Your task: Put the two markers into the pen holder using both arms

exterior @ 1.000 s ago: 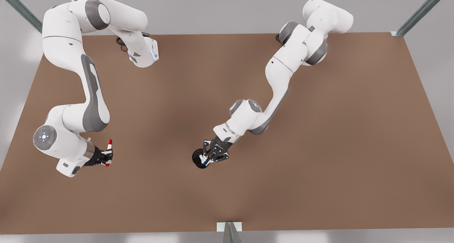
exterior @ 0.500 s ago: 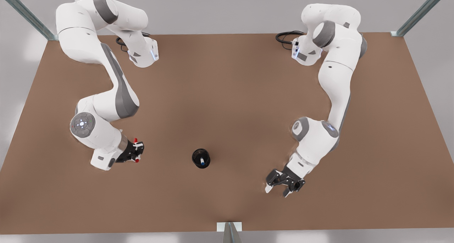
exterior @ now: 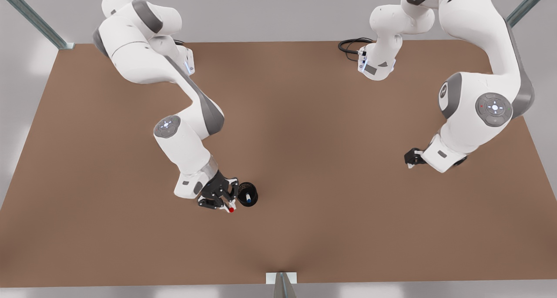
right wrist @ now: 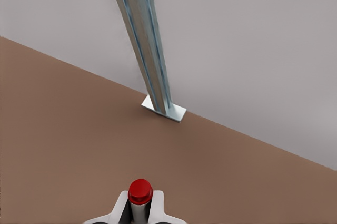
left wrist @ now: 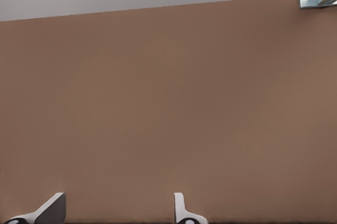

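Note:
The black pen holder point(exterior: 248, 189) stands near the table's front middle, with the blue-capped marker point(exterior: 248, 198) upright inside it. My right gripper point(exterior: 220, 199) is just beside the holder on the front view's left, shut on the red-capped marker point(exterior: 231, 209). The red cap point(right wrist: 140, 191) sticks out between the fingers point(right wrist: 119, 209) in the right wrist view. My left gripper point(exterior: 411, 158) is far off on the front view's right, high over the table. Its fingers point(left wrist: 50, 211) stand apart with nothing between them, so the left gripper point(left wrist: 116, 213) is open.
The brown table point(exterior: 304, 124) carries both arm bases point(exterior: 374, 67) at its far edge, with a black cable beside one. A metal post point(exterior: 282, 282) rises at the front edge's middle, and frame posts point(right wrist: 145, 45) stand at the corners.
The right gripper has carried the red marker from the front view's left up to the holder. The left gripper let go of the blue marker in the holder and drew back to the front view's right.

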Available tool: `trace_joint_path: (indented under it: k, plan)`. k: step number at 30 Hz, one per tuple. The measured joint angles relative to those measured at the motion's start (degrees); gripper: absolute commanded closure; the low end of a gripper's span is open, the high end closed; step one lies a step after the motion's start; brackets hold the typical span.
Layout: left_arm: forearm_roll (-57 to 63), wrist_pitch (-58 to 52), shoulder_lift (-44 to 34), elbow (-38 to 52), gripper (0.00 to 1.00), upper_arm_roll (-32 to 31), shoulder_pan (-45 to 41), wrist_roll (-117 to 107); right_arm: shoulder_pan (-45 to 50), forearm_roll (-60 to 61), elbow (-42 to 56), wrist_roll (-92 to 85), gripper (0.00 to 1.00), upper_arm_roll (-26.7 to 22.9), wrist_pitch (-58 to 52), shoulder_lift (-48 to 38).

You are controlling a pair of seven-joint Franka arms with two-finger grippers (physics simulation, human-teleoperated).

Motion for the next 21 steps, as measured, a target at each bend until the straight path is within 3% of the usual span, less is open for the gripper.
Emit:
trace_joint_path:
  k: [8, 15, 21]
  plan:
    - [-0.61, -2.26, 0.73, -0.1, 0.0, 0.07, -0.02, 0.75, 4.32, -7.61, -0.98, 6.92, 0.75, -0.54, 9.07, 0.66]
    - [-0.71, -3.29, 0.82, -0.36, 0.0, 0.07, -0.11, 1.16, 3.01, -19.12, -9.49, 13.92, 0.75, -0.79, 15.75, 0.12]
    - [-0.75, -4.96, 0.44, -0.2, 0.0, 0.05, -0.97, 1.26, -0.11, -22.05, -18.95, 18.85, 0.75, -0.46, 20.01, -5.72]
